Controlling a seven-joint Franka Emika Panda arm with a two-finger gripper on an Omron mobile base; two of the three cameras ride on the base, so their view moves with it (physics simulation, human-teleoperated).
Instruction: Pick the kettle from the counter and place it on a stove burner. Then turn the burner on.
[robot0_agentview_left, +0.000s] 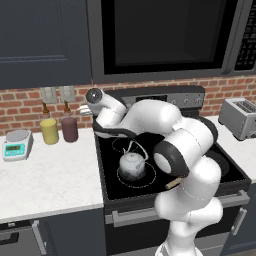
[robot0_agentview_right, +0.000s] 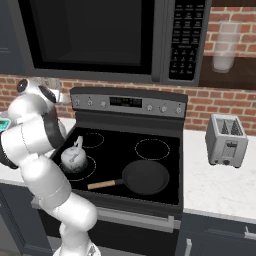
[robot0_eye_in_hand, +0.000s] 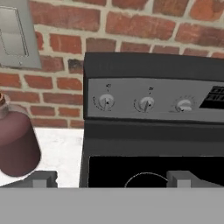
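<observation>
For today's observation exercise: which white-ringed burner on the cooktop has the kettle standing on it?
The front-left burner, the large ring nearest the counter. The kettle sits there; the frying pan covers front-right, and both back rings are bare.

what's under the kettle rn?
The small round silvery-grey kettle sits upright on the black glass cooktop, inside the large white-ringed front-left burner. Its body covers the ring's centre, so the glass right beneath it is hidden.
</observation>
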